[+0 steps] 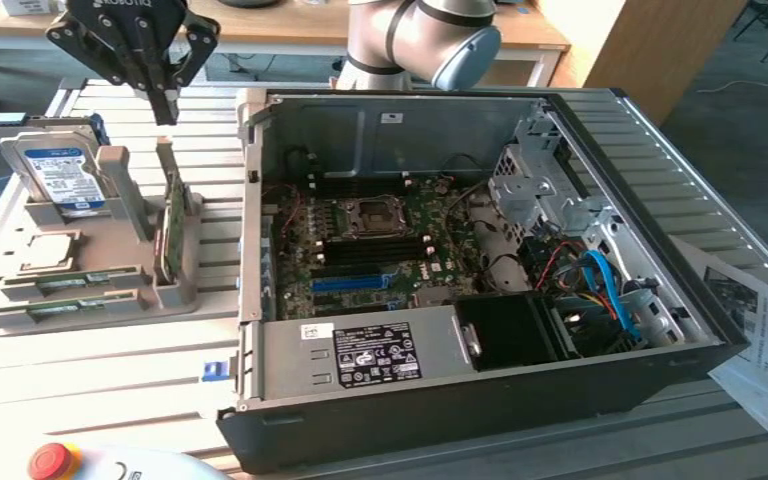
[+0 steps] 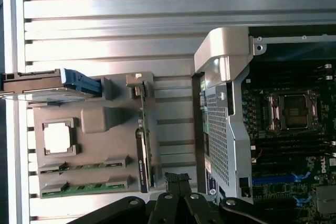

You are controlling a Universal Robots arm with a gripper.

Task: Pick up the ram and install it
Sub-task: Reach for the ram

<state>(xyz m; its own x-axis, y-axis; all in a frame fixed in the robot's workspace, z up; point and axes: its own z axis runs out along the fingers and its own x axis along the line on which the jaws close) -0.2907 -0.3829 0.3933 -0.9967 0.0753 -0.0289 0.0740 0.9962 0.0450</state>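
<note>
Claw (image 1: 164,112): hung over the grey holder (image 1: 117,290), tips pressed together on nothing, nearest the upright expansion card (image 1: 168,235). Left the ram (image 1: 75,282) on its long edge in its holder slot, just beside its twin (image 1: 67,308), away from the hard drive (image 1: 57,170). Judged risky: could have clipped the card on descent, given such closeness, or nipped both sticks, given their nearness.
</note>
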